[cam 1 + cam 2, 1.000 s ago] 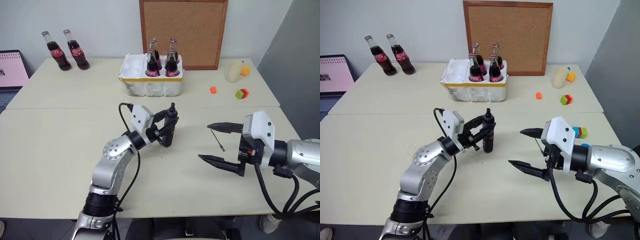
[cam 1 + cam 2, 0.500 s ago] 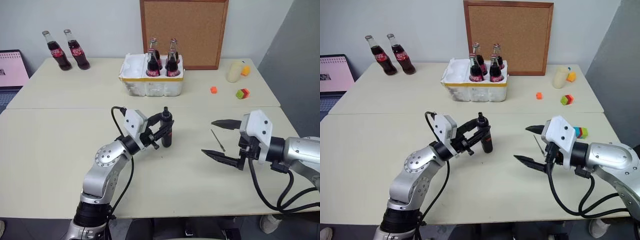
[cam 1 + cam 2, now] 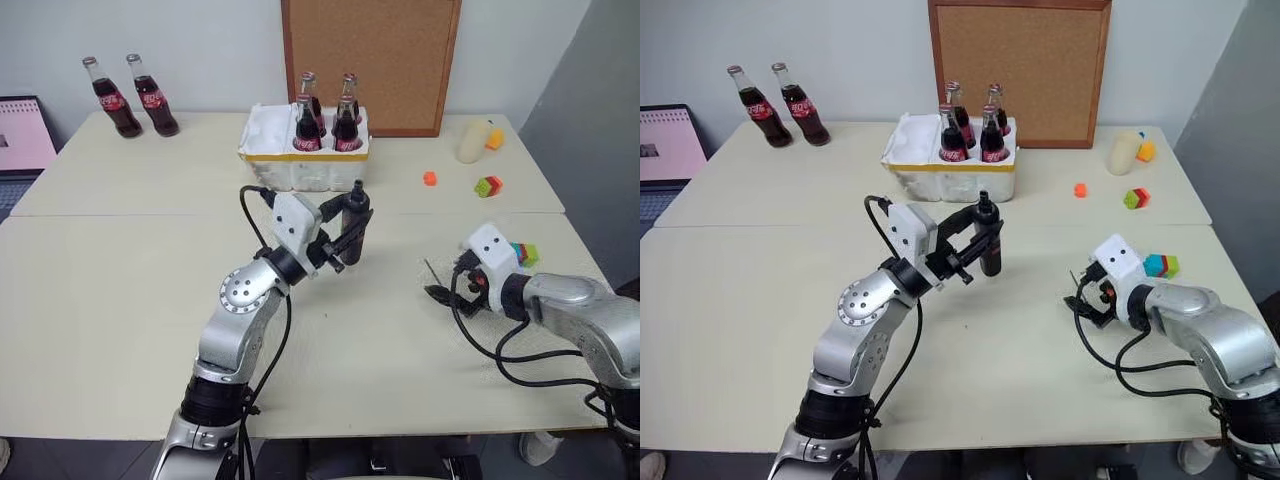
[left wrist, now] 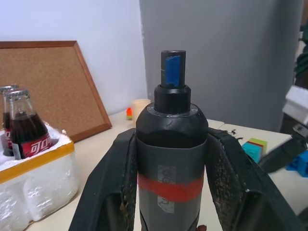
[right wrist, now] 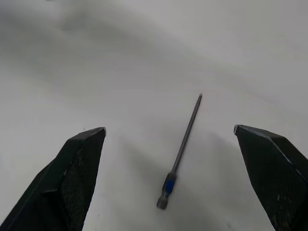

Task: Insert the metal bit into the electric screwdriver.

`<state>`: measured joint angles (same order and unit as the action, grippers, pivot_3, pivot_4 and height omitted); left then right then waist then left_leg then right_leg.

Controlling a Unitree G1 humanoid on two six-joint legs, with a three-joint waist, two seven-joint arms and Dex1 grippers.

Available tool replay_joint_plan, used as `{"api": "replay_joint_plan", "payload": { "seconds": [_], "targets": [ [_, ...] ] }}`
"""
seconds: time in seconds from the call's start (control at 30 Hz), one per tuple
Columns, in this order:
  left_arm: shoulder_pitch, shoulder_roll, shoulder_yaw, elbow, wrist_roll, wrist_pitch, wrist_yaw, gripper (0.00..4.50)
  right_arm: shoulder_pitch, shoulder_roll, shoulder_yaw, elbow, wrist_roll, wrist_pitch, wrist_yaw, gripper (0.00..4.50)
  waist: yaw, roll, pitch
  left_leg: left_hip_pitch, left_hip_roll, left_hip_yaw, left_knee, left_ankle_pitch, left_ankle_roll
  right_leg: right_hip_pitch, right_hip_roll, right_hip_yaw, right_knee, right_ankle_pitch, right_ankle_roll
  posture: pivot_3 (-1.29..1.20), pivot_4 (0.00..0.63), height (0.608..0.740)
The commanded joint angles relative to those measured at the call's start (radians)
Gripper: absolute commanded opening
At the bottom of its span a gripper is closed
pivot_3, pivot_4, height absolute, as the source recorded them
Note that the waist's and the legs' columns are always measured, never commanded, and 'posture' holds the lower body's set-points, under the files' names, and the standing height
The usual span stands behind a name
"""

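1. The right tool (image 5: 168,137) has come down toward the tabletop (image 3: 120,290) over the last second and now points steeply at it, fingers spread wide and empty.
2. The metal bit (image 5: 181,151) lies flat on the tabletop between those fingers, touching neither; in the right wrist view its tip points to about 1 o'clock and its blue-marked end to 7 o'clock.
3. In the head views the bit (image 3: 431,272) shows just at 11 o'clock of the right tool.
4. The left tool (image 3: 348,228) stays clamped on the electric screwdriver (image 3: 354,222), fingers on either side of the body at the red band, with the blue-marked end up.
5. It has lifted the screwdriver slightly and shifted it only a touch toward 3 o'clock; it hangs well above the tabletop.
6. Behind it, at 12 o'clock, the foam box (image 3: 300,165) holds cola bottles (image 3: 321,122).
7. Judgement: the pick-up is set up but not made; closing on so thin a rod lying flat risks rolling it away.
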<state>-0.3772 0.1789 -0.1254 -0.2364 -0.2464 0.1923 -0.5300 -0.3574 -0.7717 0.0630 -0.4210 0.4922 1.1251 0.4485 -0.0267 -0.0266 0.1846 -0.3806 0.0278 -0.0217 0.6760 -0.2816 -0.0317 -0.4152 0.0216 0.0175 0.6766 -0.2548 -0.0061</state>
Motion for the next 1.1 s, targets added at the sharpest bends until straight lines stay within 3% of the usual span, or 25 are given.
{"api": "replay_joint_plan", "payload": {
  "seconds": [0.03,0.27,0.37,0.7,0.97,1.1],
  "targets": [
    [0.001,-0.021,-0.023,-0.023,0.02,-0.063,0.011,1.64,-0.049,-0.004,0.039,0.057,-0.032,0.047,0.005,4.5,0.001,0.0,0.0,-0.001,0.0,0.0,0.0,0.0,0.0,-0.001,0.0,-0.001,0.0,0.0,0.0,0.0,0.15,0.74],
    [0.026,-0.042,-0.041,-0.013,0.044,-0.092,0.034,1.64,-0.154,0.068,0.083,0.21,-0.077,0.132,-0.023,4.5,-0.003,0.0,0.0,-0.002,0.0,0.0,0.0,0.0,0.0,-0.002,0.0,0.001,0.001,0.0,0.0,0.0,0.15,0.74],
    [0.031,-0.045,-0.045,-0.013,0.049,-0.097,0.037,1.64,-0.183,0.091,0.077,0.26,-0.084,0.17,-0.027,4.13,-0.002,0.0,0.0,-0.001,0.0,0.0,0.0,0.0,0.0,-0.002,0.0,-0.001,0.002,0.0,0.0,0.0,0.15,0.74],
    [0.027,-0.045,-0.049,0.0,0.053,-0.109,0.036,1.64,-0.2,0.142,0.073,0.241,-0.1,0.259,-0.047,2.04,-0.002,0.0,0.0,-0.001,0.0,0.0,0.0,0.0,0.0,-0.002,0.0,-0.002,0.002,0.0,0.0,0.0,0.15,0.74],
    [0.011,-0.041,-0.039,0.015,0.049,-0.138,0.028,1.64,-0.207,0.215,0.002,0.248,-0.132,0.285,-0.103,0.12,-0.004,0.0,0.0,-0.001,0.0,0.0,0.0,0.0,0.0,-0.002,0.001,-0.002,0.003,0.0,0.0,0.0,0.15,0.74],
    [0.004,-0.034,-0.032,0.021,0.043,-0.14,0.021,1.64,-0.217,0.253,-0.062,0.233,-0.138,0.295,-0.13,0.0,-0.004,0.0,0.0,-0.001,0.0,0.0,0.0,0.0,0.0,-0.002,0.001,-0.002,0.003,0.0,0.0,0.0,0.15,0.74]
  ]
}}
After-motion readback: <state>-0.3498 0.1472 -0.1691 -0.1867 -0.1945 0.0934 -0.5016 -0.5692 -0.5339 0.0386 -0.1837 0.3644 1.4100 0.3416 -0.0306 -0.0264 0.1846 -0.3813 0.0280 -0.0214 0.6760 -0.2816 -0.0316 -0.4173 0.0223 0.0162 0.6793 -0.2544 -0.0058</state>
